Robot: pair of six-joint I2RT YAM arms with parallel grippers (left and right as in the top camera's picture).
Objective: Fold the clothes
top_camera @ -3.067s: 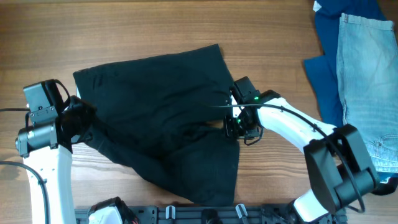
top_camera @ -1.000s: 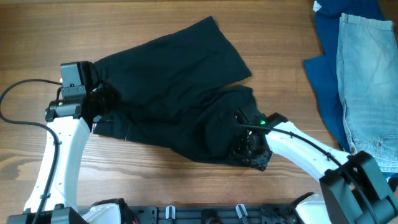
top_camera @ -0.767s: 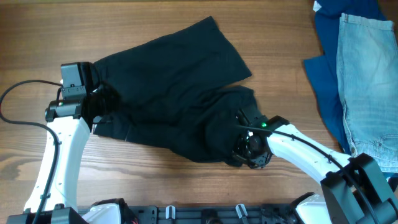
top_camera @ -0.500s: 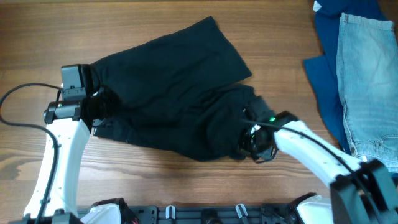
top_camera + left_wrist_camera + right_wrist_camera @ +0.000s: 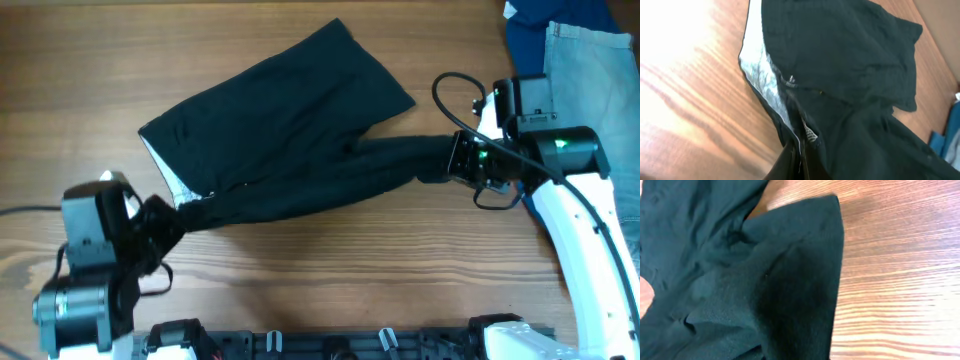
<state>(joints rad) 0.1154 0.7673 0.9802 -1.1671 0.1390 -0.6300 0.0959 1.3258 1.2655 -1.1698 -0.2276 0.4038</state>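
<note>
I'm seeing the black clothes (image 5: pixel 290 130) spread out, soft and creased. One leg lies flat, pointing up and to the right. The lower part is drawn into a bunched band, slanting from low left to mid right. Pale grey lining (image 5: pixel 762 80) shows along the left edge, at the waistband, I think.

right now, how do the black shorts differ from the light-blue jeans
The black shorts are plain black; the jeans are pale blue denim. The black shorts lie mid-table, held at each end by the left gripper and right gripper; the jeans lie untouched at the right edge, partly out of frame, over a dark blue cloth. Both are garments on one table.
</note>
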